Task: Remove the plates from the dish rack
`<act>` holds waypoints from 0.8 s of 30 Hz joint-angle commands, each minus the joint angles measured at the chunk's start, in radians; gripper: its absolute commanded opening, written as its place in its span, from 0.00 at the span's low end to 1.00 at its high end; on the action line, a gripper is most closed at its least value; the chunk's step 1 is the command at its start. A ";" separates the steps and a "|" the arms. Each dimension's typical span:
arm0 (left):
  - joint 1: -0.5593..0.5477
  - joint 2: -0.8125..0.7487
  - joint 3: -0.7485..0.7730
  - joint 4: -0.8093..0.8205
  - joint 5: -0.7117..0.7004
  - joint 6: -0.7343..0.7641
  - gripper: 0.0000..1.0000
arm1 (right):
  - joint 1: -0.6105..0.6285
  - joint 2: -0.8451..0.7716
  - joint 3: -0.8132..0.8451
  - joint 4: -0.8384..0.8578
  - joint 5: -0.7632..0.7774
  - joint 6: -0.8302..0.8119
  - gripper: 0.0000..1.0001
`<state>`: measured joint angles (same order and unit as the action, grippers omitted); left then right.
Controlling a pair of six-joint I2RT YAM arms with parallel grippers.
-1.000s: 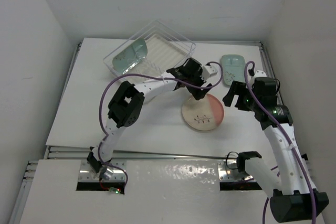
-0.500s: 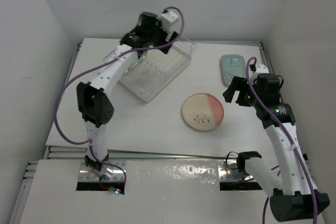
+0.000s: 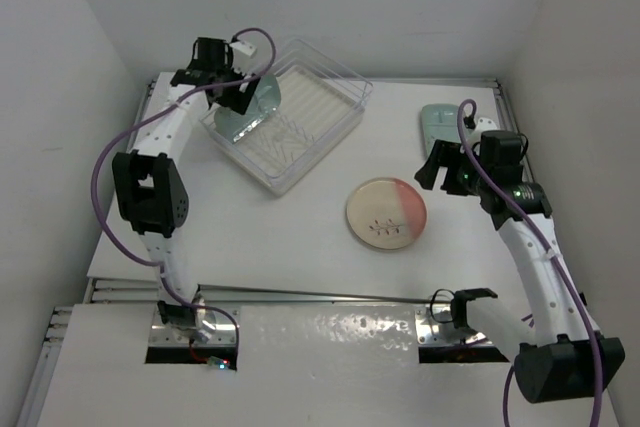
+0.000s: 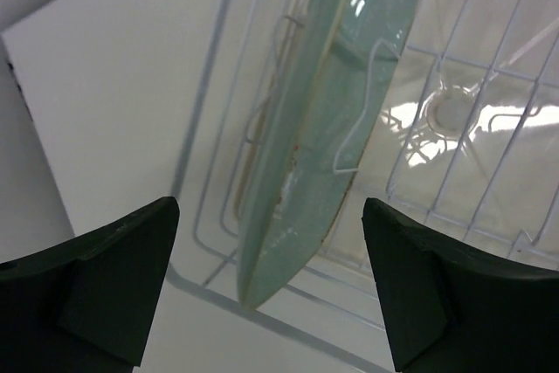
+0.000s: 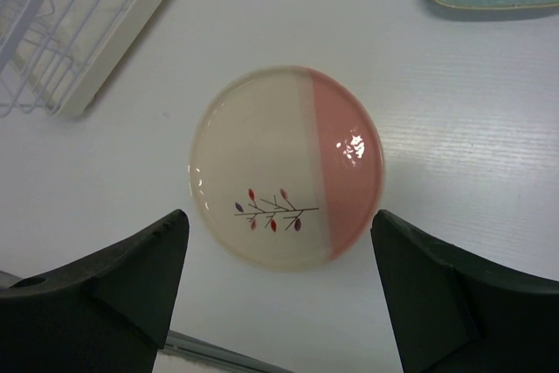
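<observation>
Fingers (image 5: pixel 105 286) of the right gripper (image 5: pixel 279 242) are spread, holding nothing, above the cream-and-pink plate (image 5: pixel 288 181), which lies flat right of the bench's (image 3: pixel 200 217) middle. One mint-green plate (image 3: pixel 441 127) lies by the far right corner. Toward the far left corner, the left gripper (image 4: pixel 269 233) hangs unclenched and empty over another mint-green plate on edge (image 4: pixel 323 128) in the dish rack (image 3: pixel 320 97).

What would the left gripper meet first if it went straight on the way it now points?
Most likely the edge of the mint-green plate standing in the dish rack: the left wrist view shows it dead ahead, centred between the open fingers of the left gripper. Depth is unclear.
</observation>
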<state>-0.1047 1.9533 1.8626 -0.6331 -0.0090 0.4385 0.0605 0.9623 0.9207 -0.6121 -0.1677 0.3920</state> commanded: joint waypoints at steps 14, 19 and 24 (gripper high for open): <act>0.008 0.013 -0.118 0.161 -0.036 0.054 0.33 | -0.004 -0.028 -0.006 0.018 0.000 0.018 0.84; 0.008 -0.016 -0.128 0.174 -0.016 0.049 0.07 | -0.004 -0.042 -0.009 0.012 0.010 0.021 0.84; 0.008 -0.040 -0.146 0.187 -0.003 0.054 0.00 | -0.004 -0.046 -0.008 0.009 0.016 0.024 0.84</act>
<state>-0.1028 1.9633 1.7184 -0.5167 -0.0463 0.5453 0.0605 0.9287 0.9150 -0.6140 -0.1612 0.4030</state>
